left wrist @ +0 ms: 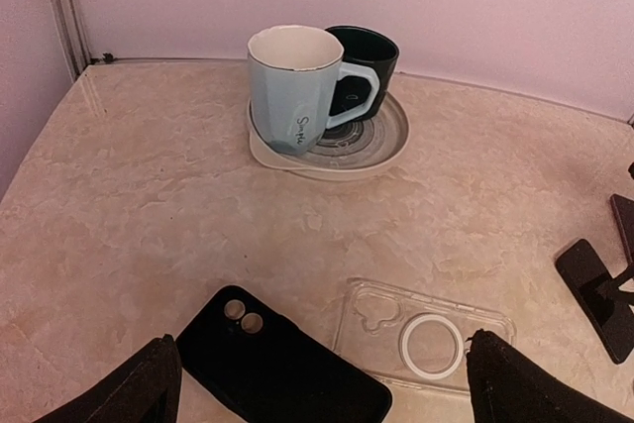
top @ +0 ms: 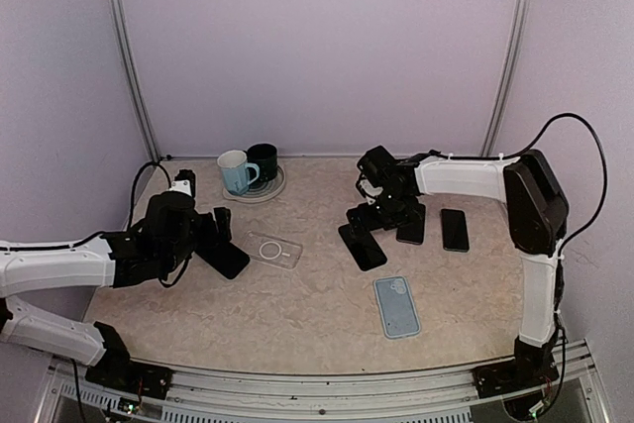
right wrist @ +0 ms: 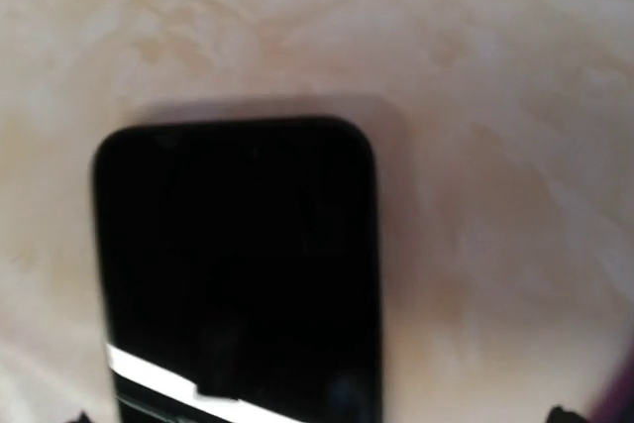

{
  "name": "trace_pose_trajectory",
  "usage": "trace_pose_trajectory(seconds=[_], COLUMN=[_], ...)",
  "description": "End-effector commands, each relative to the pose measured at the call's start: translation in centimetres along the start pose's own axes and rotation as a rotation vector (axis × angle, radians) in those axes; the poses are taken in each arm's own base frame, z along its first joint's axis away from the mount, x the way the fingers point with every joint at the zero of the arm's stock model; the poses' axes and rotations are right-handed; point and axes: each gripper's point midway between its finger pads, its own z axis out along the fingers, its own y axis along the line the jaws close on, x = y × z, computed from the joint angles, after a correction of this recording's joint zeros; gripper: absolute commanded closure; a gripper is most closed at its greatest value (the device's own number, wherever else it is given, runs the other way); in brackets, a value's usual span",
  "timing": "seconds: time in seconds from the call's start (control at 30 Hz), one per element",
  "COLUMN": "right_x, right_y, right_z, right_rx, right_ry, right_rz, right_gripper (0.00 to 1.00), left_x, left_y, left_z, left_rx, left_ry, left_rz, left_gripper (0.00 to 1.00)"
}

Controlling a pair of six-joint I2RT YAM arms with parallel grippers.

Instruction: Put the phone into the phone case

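Observation:
A black phone (top: 363,246) lies screen up on the table, and it fills the lower left and middle of the right wrist view (right wrist: 238,264). My right gripper (top: 380,213) hovers just over its far end, open, with only the fingertips (right wrist: 560,413) showing at the bottom corners. A clear phone case (top: 273,250) with a white ring (left wrist: 434,344) lies flat at centre left. Beside it lies a black slab with two camera holes (left wrist: 277,364). My left gripper (left wrist: 327,405) stands open above both, holding nothing, one finger (left wrist: 134,393) on each side.
Two more dark phones (top: 412,226) (top: 455,230) lie right of the right gripper. A blue-grey case or phone (top: 396,306) lies near the front. A pale blue mug (left wrist: 294,86) and a dark mug (left wrist: 369,61) stand on a round plate (left wrist: 391,146) at the back.

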Motion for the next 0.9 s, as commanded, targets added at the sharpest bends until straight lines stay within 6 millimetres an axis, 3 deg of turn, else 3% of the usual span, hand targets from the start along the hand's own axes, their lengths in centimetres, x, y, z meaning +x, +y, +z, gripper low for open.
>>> trace_pose_trajectory(seconds=[0.0,0.27,0.47,0.67,0.87], right_x=[0.0,1.4,2.4,1.2,2.7], right_y=[0.1,0.6,1.2,2.2,1.6], right_z=[1.7,3.6,3.0,1.6,3.5], right_rx=[0.012,0.001,-0.024,-0.058,-0.025], right_ry=[0.05,0.101,0.129,0.116,0.187], right_rz=[-0.072,-0.085,-0.078,-0.087,-0.074], right_gripper=[0.01,0.04,0.02,0.01,0.01], left_x=[0.1,0.6,1.4,1.8,1.9], left_y=[-0.2,-0.7,-0.1,-0.3,-0.2], left_z=[0.2,1.3,2.0,2.1,2.1], left_rx=[-0.006,-0.023,-0.08,-0.084,-0.096], left_ry=[0.0,0.018,0.044,0.052,0.052], left_rz=[0.026,0.055,0.1,0.12,0.129], left_gripper=[0.01,0.01,0.01,0.01,0.01])
